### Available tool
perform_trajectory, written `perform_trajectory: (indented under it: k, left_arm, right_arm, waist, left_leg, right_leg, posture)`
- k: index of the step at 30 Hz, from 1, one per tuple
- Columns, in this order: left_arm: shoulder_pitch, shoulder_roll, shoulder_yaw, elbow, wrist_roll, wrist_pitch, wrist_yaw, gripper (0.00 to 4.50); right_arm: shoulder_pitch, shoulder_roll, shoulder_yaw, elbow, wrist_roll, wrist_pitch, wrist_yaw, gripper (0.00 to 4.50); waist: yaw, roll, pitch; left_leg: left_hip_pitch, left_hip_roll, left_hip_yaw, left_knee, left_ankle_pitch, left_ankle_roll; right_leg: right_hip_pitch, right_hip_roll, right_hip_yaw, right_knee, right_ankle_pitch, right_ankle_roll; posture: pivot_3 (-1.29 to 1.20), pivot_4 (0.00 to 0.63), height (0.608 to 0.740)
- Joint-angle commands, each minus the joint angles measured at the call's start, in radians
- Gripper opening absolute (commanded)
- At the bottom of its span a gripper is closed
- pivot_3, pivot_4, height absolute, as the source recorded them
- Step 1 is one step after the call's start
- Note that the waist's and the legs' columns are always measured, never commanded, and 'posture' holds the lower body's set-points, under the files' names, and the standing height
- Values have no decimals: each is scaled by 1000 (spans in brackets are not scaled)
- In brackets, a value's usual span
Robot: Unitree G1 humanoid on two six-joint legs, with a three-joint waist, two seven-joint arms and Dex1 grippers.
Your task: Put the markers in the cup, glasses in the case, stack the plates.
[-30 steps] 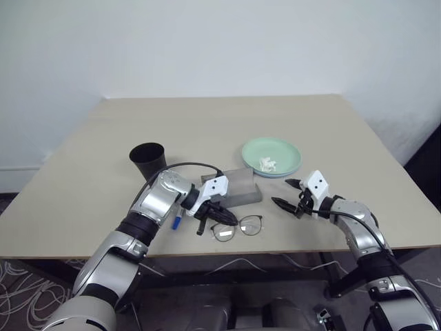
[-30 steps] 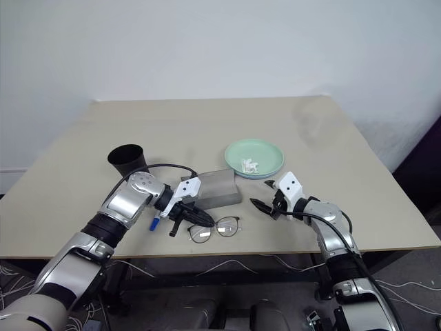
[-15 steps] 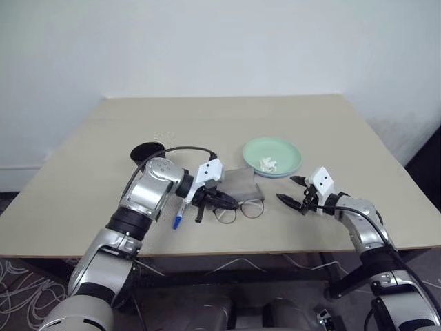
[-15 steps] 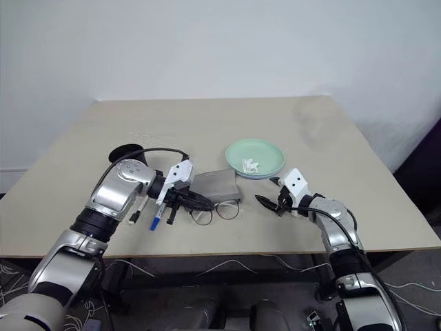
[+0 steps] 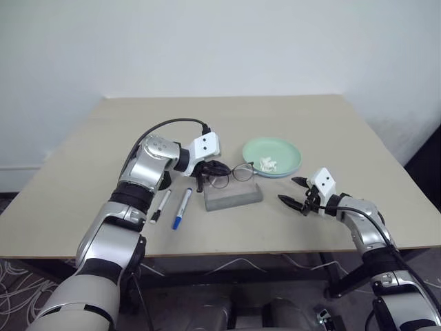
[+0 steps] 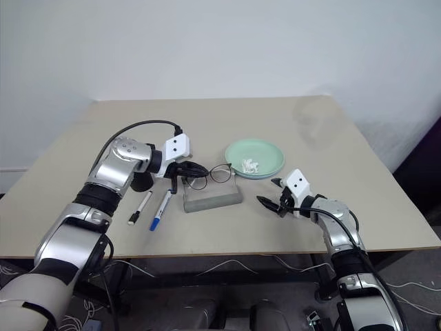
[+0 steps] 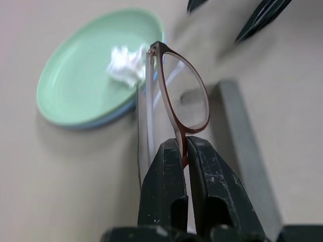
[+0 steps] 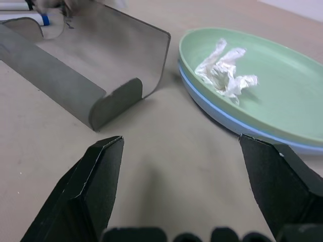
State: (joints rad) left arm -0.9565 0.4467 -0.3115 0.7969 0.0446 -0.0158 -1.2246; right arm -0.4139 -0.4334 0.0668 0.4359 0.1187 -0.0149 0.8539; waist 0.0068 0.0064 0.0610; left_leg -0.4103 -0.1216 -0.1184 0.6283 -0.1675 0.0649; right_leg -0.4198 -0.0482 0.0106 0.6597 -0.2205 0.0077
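Left claw pinches the glasses above the open case; right claw spread, empty. Plates stacked just right of the surface's middle. Both markers lie outside the cup.

Mint-green plate on lt-blue plate, grey case, blue-cap marker.

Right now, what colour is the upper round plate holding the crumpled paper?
Mint green, clearest in the right wrist view.
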Motion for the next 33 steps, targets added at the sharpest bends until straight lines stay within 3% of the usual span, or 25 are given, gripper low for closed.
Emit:
perform_trajectory:
  k: [1, 12, 24, 33]
  left_arm:
    - [-51, -28, -4, 61, 34, -65, 24, 117]
    - [-101, -101, -12, 243, 112, -171, 83, 117]
    - [-115, -109, 4, 301, 153, -219, 136, 117]
    - [-208, -139, 64, 405, 164, -227, 443, 117]
  right_arm:
    - [7, -5, -14, -58, 15, -3, -1, 3975]
    - [39, -2, -18, -102, 19, 18, -12, 3975]
    - [31, 1, -14, -93, 16, 19, -13, 3975]
    - [21, 11, -9, -83, 10, 12, -14, 3975]
  waist:
    - [0, 0, 0]
    - [-2, -1, 0]
    - [-1, -1, 0]
    - [-1, -3, 0]
  left_leg:
    - [0, 0, 0, 0, 0, 0]
    - [0, 0, 0, 1, 0, 0]
    - [0, 0, 0, 2, 0, 1]
    - [0, 0, -1, 4, 0, 1]
  right_leg:
    - [0, 0, 0, 0, 0, 0]
    - [3, 0, -1, 0, 1, 1]
    - [3, 0, -2, 0, 1, 2]
    - [5, -1, -4, 0, 2, 4]
  posture:
    - [0, 0, 736]
    - [0, 0, 736]
    - [0, 0, 736]
    - [0, 0, 736]
